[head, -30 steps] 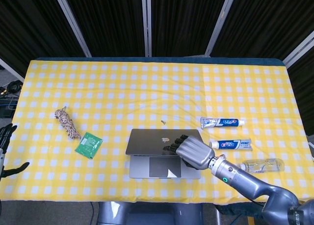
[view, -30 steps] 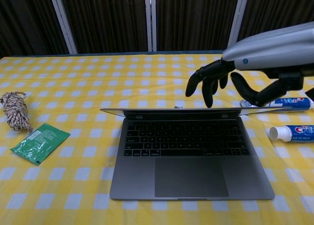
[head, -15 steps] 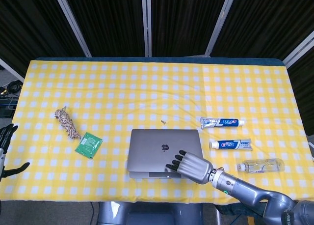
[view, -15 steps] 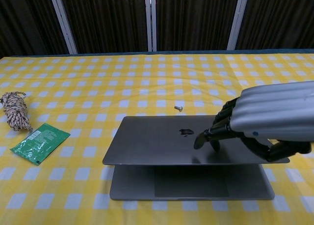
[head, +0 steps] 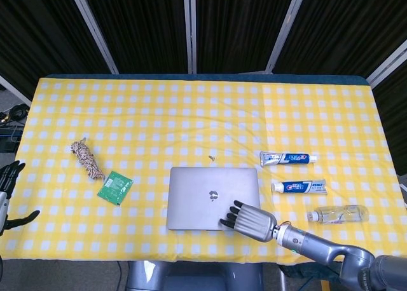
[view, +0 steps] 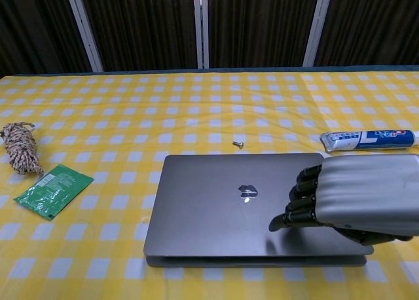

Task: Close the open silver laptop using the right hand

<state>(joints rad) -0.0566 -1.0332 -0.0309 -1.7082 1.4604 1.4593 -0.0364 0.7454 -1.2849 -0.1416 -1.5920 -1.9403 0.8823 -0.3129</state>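
Note:
The silver laptop lies flat on the yellow checked cloth with its lid almost down, logo facing up. My right hand rests palm-down on the lid's front right corner, fingers bent and touching the lid, holding nothing. At the far left edge of the head view my left hand hangs off the table, fingers apart and empty.
A small screw lies just behind the laptop. Two toothpaste tubes and a clear bottle sit to the right. A green packet and a rope bundle lie to the left.
The lid went from upright to nearly down to almost shut, with a small gap above the base. My right hand followed it down and toward the front edge, ending flat on the lid.

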